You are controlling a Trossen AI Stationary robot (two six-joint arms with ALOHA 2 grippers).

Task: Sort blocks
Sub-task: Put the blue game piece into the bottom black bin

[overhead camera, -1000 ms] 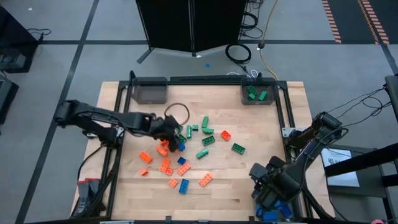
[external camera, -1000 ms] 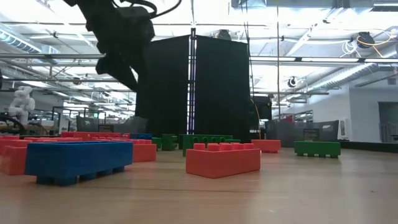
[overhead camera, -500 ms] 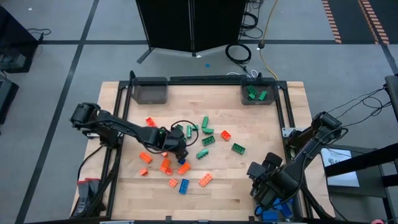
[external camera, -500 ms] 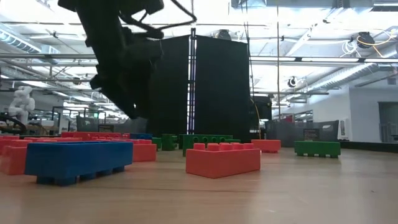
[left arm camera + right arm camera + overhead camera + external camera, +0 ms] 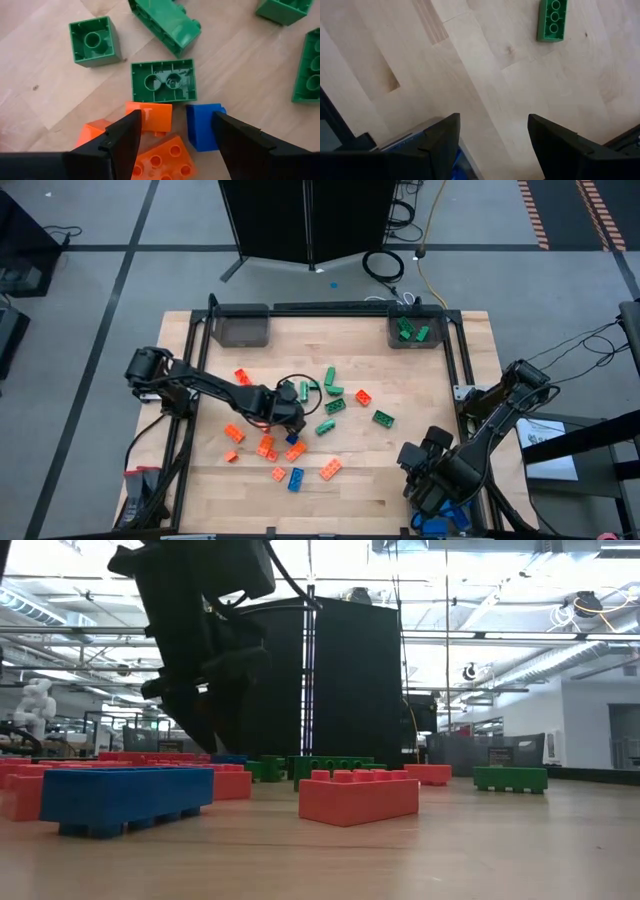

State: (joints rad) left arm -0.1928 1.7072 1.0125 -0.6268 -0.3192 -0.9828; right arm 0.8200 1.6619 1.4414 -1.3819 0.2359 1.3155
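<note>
The blocks (image 5: 300,420) lie scattered on the middle of the wooden table (image 5: 400,480), orange, green and blue. My left gripper (image 5: 290,422) hangs open just above them, pointing steeply down. In the left wrist view, my left gripper (image 5: 175,137) has an orange brick (image 5: 150,116), a second orange brick (image 5: 165,160) and a blue brick (image 5: 202,125) lying between its fingers; I see no touch. Upside-down green bricks (image 5: 162,80) lie just beyond. My right gripper (image 5: 428,472) waits open at the near right, over bare wood (image 5: 492,135).
Two clear grey bins stand at the far edge: the left one (image 5: 243,328) and the right one (image 5: 415,330), which holds green bricks. A black frame (image 5: 200,350) borders the table. In the low view a blue brick (image 5: 125,798) and an orange one (image 5: 358,795) lie nearest.
My left gripper has come down onto the cluster of blocks, moving almost straight down. An orange brick near the table's left that the arm had covered now shows. The blocks have not moved.
</note>
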